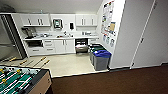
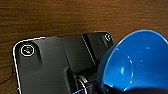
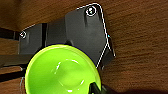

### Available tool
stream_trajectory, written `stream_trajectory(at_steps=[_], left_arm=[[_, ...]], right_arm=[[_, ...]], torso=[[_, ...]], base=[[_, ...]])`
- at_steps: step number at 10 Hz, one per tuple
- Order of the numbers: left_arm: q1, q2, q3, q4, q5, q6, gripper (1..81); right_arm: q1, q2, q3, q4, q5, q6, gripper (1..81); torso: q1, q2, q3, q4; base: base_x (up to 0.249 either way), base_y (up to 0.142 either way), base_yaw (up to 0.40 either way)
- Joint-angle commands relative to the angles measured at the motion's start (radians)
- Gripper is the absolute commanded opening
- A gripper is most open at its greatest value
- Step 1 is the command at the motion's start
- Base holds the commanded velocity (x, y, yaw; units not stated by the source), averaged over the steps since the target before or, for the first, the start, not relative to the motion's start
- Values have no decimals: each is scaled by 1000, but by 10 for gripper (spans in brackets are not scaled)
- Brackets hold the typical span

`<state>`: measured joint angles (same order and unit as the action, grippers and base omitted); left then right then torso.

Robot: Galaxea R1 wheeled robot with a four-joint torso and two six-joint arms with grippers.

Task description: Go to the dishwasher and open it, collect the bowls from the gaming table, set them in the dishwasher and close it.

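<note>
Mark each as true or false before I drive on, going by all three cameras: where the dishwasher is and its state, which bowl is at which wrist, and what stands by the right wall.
1. The dishwasher under the counter stands open. True.
2. The blue bowl shows at the right wrist. False: it is in the left wrist view; the green bowl is at the right wrist.
3. A bin with a blue lid stands near the right wall. True.
4. The green-field football table is at the far counter. False: it is close by, at the lower left of the head view.
5. Both bowls look empty. True.
</note>
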<state>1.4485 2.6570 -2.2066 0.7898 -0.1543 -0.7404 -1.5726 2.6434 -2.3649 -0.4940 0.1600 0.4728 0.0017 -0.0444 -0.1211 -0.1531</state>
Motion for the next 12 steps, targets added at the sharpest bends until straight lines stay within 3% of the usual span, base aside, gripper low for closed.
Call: stream_trajectory(at_steps=[1,12], left_arm=[[-50,-20,16,11,19,-4,10],[-50,-17,16,11,18,-4,10]], right_arm=[[35,-32,0,-12,-40,0,10],[32,-32,-3,-12,-40,0,10]], torso=[[0,0,0,0],[-1,0,0,0]], base=[[223,0,0],[190,0,0]])
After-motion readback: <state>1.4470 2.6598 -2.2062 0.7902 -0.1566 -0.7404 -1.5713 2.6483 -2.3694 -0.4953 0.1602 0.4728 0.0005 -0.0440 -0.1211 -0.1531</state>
